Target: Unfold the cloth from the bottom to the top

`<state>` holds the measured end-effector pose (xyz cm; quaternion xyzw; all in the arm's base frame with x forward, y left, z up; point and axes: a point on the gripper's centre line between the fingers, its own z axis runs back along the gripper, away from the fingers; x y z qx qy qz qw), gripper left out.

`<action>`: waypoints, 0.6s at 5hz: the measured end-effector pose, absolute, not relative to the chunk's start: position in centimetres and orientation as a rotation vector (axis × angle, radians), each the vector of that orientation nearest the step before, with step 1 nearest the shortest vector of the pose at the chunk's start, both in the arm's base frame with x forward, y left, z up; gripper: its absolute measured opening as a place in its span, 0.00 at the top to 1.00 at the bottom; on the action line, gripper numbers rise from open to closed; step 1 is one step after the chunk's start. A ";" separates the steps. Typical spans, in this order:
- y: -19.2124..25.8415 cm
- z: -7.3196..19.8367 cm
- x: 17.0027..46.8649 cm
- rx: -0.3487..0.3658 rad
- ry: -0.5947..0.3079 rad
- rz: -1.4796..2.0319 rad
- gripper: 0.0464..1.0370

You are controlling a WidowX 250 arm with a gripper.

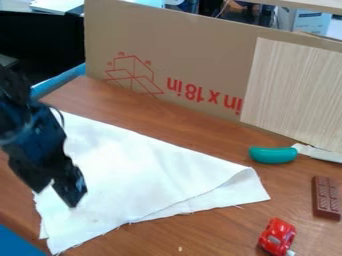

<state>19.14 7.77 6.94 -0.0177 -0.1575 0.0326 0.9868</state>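
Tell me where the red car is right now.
In the camera view, the car is at the lower right, below the right corner of the cloth, down and left of the chocolate bar.

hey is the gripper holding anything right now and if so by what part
Nothing appears held: the gripper is open, its fingers apart over the left part of the cloth.

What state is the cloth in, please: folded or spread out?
Folded: the cloth shows one layer lying over another along the edge facing the red car.
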 end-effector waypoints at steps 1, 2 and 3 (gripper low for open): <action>8.1 6.2 18.6 -0.018 -0.266 0.059 0.04; 8.1 3.8 18.1 0.019 -0.191 0.032 0.04; 8.0 2.1 17.5 0.032 -0.156 0.027 0.04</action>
